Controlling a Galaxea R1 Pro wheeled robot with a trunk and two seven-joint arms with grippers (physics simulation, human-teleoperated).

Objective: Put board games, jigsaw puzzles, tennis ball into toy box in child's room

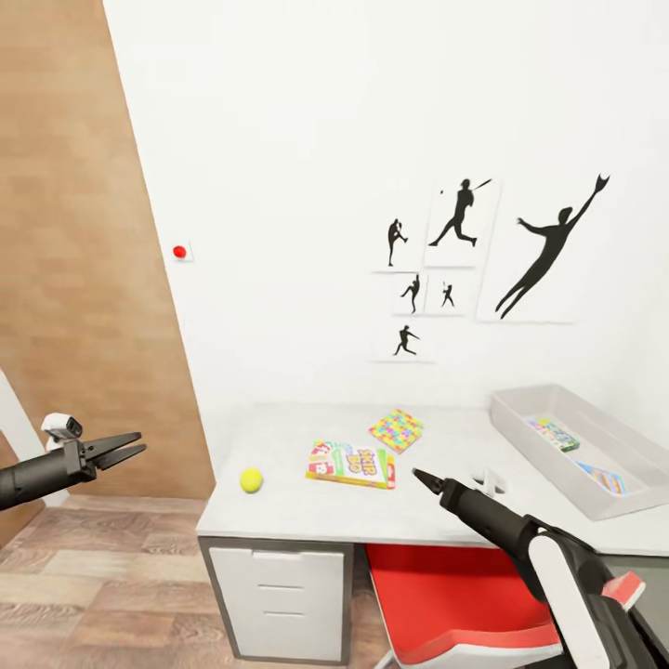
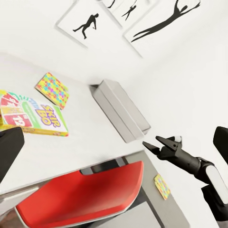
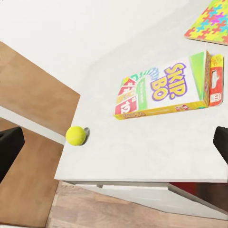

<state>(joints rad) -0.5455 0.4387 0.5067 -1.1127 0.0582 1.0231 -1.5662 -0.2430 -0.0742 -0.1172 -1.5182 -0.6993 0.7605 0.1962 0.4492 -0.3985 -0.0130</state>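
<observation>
Hovering our right tool, open and empty, well away from the Skip-Bo box on the worktop, we hold our left tool open, well apart.

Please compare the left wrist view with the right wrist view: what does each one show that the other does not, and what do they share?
Left wrist view, not the right wrist view: the toy box, the silhouette pictures on the wall, and the right claw.
Right wrist view, not the left wrist view: the tennis ball near the table edge, and the wooden floor.
Both: the Skip-Bo game and the jigsaw puzzle, lying on the table.
</observation>
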